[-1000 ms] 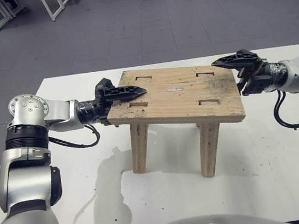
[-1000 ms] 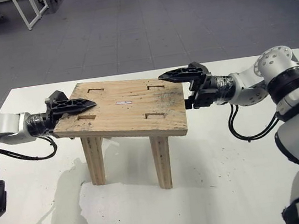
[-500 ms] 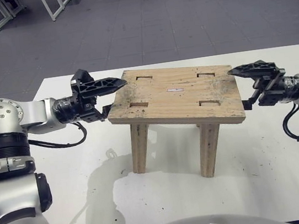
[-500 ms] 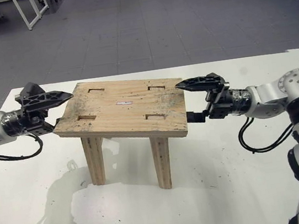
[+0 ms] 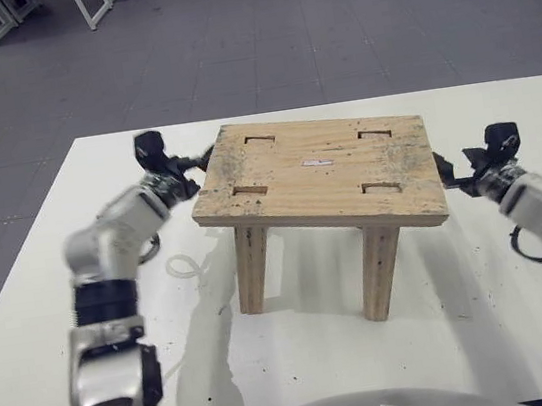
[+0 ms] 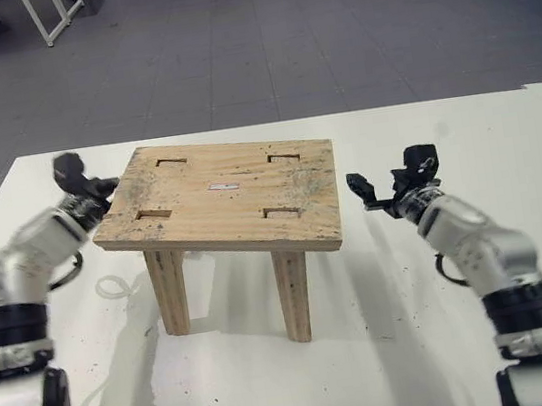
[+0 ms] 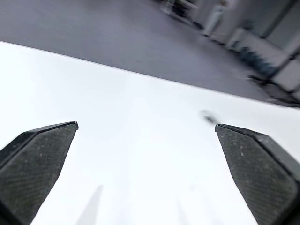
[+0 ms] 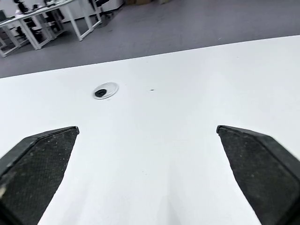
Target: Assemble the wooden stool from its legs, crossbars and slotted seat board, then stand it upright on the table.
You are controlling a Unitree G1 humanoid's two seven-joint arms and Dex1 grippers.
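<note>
left end effector (image 7: 146, 126) spread, upright stool (image 5: 289, 185), white label (image 5: 315, 162) illegible

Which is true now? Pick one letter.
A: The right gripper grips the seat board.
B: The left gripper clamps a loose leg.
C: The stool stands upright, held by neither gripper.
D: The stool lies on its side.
C: the stool stands on its legs on the table, left gripper and right gripper both open, empty.

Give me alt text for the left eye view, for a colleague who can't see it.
An assembled wooden stool stands upright on a white table. The left hand and right hand flank the seat's two ends, holding nothing.
</note>
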